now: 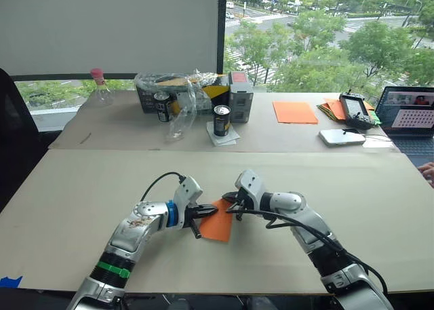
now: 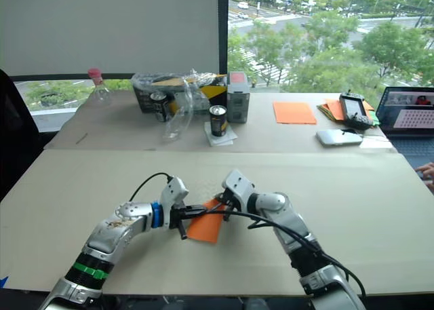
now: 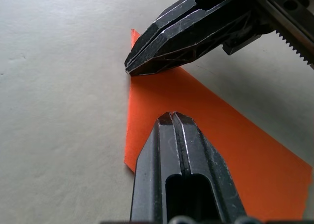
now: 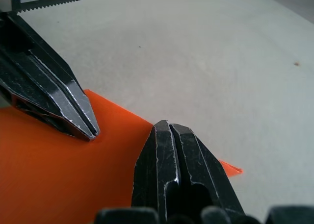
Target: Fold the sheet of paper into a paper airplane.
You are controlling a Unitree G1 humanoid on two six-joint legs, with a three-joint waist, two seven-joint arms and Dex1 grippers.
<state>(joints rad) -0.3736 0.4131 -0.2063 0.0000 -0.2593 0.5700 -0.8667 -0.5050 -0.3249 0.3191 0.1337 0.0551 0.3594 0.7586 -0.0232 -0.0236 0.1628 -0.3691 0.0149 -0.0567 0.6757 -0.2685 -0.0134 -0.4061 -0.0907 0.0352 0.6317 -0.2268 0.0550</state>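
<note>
your left hand and right hand, both pinched closed and holding nothing, press the folded bright-orange paper wedge at lower centre of the beige desk, between them, equally near.

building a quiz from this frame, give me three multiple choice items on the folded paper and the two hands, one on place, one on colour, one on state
1. Where does the sheet of paper lie?
A. on the near table, between the two hands
B. on the far table beside the cans
C. on the laptop

2. What colour is it?
A. yellow
B. orange
C. white

3. How do the fingers of the left hand and the right hand stand?
A. both spread wide
B. left shut, right wide open
C. both shut, tips over the paper

Key: 1 A, the head view shows it between the arms; 2 B, it is bright orange in every view; 3 C, each wrist view shows its fingers pressed together.
</note>
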